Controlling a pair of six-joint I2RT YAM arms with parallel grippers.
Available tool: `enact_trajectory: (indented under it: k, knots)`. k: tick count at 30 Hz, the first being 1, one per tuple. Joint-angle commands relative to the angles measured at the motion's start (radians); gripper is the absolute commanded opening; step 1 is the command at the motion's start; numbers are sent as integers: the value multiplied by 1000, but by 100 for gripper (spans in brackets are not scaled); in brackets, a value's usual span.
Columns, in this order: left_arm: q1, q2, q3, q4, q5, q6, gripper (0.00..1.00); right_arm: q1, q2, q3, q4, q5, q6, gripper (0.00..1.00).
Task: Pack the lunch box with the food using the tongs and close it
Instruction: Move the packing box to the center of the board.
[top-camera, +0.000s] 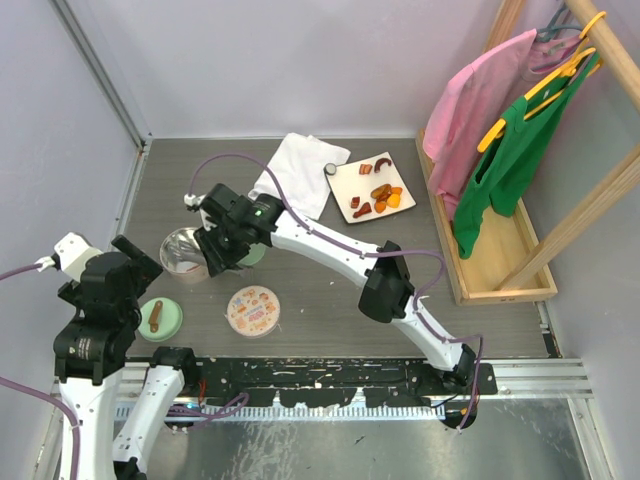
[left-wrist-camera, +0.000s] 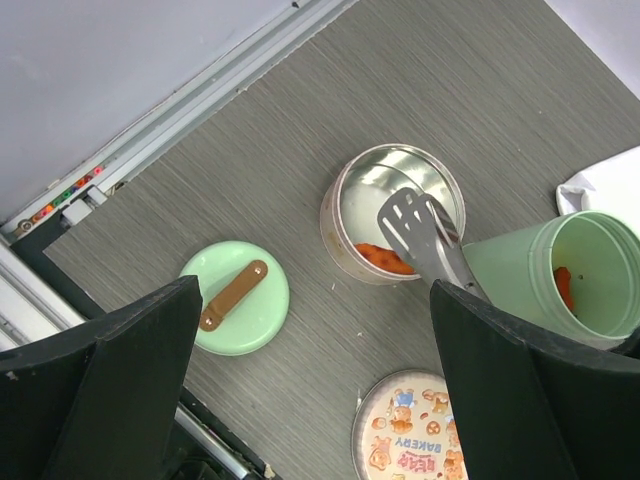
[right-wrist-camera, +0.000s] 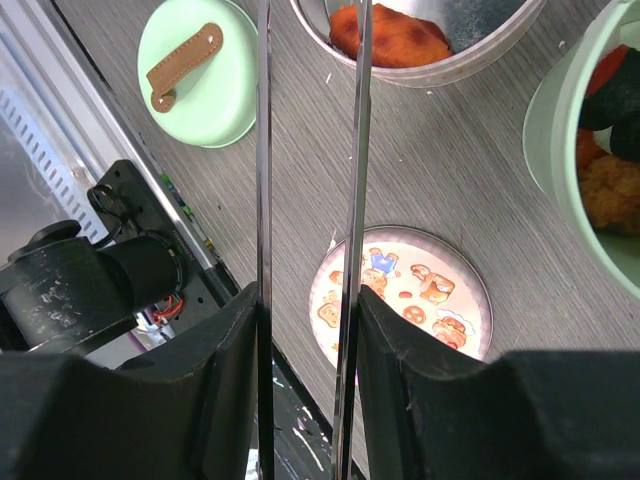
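My right gripper (top-camera: 222, 250) (right-wrist-camera: 308, 300) is shut on the grey metal tongs (left-wrist-camera: 425, 240) (right-wrist-camera: 265, 150), one finger pressing each arm. The tong tips hang just above an orange piece of food (left-wrist-camera: 380, 258) (right-wrist-camera: 390, 35) lying in the round metal tin (top-camera: 183, 250) (left-wrist-camera: 395, 215). Beside the tin stands a mint-green lunch box tub (left-wrist-camera: 580, 280) (right-wrist-camera: 560, 130) with orange and dark pieces inside. More food (top-camera: 380, 195) lies on a white plate (top-camera: 352, 175) at the back. My left gripper (top-camera: 125, 265) (left-wrist-camera: 315, 290) is open and empty, high above the table near the mint lid (top-camera: 160, 318) (left-wrist-camera: 235, 298).
A round lid printed with bakery pictures (top-camera: 254, 308) (left-wrist-camera: 410, 430) lies flat in front of the tin. A white cloth (top-camera: 300, 172) sits behind. A wooden rack with pink and green garments (top-camera: 500, 150) fills the right side.
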Motion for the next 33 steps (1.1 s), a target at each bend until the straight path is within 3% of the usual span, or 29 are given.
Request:
enact_trajectory:
  k: [1, 13, 23, 28, 33]
  knots:
    - [-3, 2, -12, 50, 11, 12, 98, 2, -143, 31, 46, 12, -12, 44]
    - [-3, 44, -52, 118, 122, 62, 98, -19, -409, -152, 32, 176, -26, 41]
    - [6, 238, -26, 204, 191, 82, 98, -5, -708, -590, 89, 18, -19, 38]
    - [108, 384, -7, 317, 371, 83, 98, 7, -770, -738, 124, -53, -31, 39]
    - [232, 629, 78, 383, 587, 122, 98, 5, -715, -729, 126, 85, -39, 39]
